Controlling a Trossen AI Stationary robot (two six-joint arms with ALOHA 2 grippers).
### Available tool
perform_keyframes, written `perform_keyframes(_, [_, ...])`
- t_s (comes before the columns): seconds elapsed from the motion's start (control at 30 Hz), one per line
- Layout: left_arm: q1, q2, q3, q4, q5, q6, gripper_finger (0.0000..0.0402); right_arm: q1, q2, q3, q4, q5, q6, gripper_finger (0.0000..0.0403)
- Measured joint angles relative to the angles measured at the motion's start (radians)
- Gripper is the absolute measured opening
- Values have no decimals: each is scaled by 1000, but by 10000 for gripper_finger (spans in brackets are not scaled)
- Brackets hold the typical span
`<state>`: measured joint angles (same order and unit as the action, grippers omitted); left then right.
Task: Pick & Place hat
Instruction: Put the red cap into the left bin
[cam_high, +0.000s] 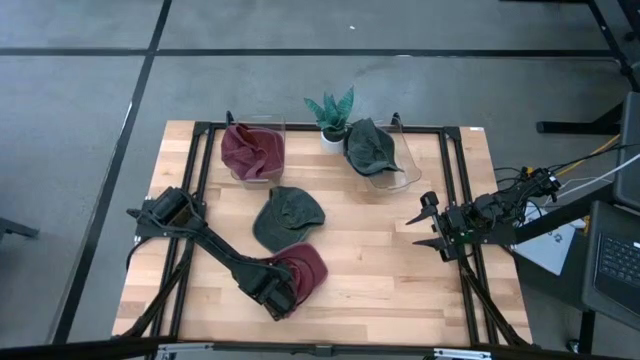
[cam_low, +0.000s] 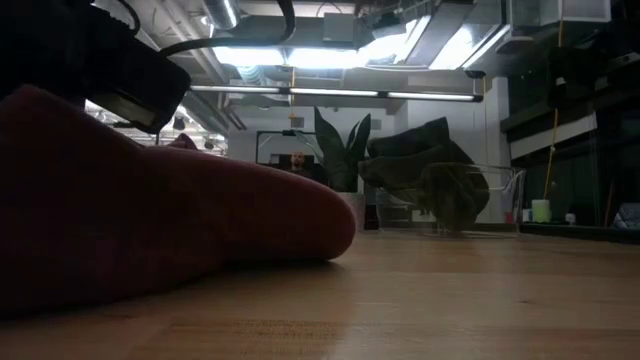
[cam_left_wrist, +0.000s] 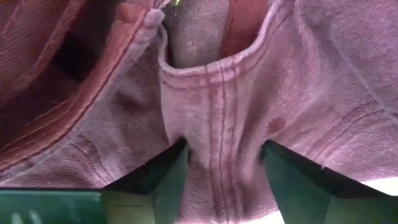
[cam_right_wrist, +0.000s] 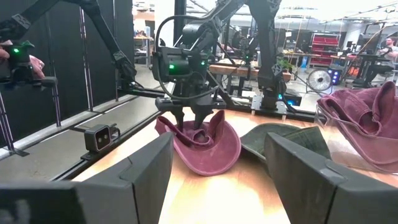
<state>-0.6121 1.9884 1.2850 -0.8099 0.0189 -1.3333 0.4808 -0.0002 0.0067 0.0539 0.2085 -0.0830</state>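
Observation:
A maroon hat (cam_high: 308, 266) lies near the table's near edge and fills the left of the low view (cam_low: 150, 230). My left gripper (cam_high: 283, 293) stands over its near-left edge, not yet shut on it; the right wrist view shows the gripper from across the table (cam_right_wrist: 191, 121). A green hat (cam_high: 285, 215) lies flat on the table's middle. My right gripper (cam_high: 427, 225) hovers open near the right rail, touching nothing. My left gripper has a seamed fold at the maroon hat's rim (cam_left_wrist: 217, 124) between its two open fingers (cam_left_wrist: 168, 180). It comes from above, pointing down. The edge (cam_right_wrist: 186, 127) stands raised between the fingers, while the hat's other side (cam_right_wrist: 217, 162) rests on the table.
Two clear bins stand at the far side: the left one (cam_high: 240, 172) holds a maroon hat (cam_high: 252, 150), the right one (cam_high: 400, 180) a green hat (cam_high: 370, 148). A small potted plant (cam_high: 330, 115) stands between them. Black rails (cam_high: 455, 180) frame the table.

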Motion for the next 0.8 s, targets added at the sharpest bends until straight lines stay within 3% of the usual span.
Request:
perform_keyframes(0.57, [-33,2,-3,36,-54,157,43,0,0,0,0,0,0,252])
perform_keyframes(0.8, [-59,1,-3,51,-95,172,16,0,0,0,0,0,0,252])
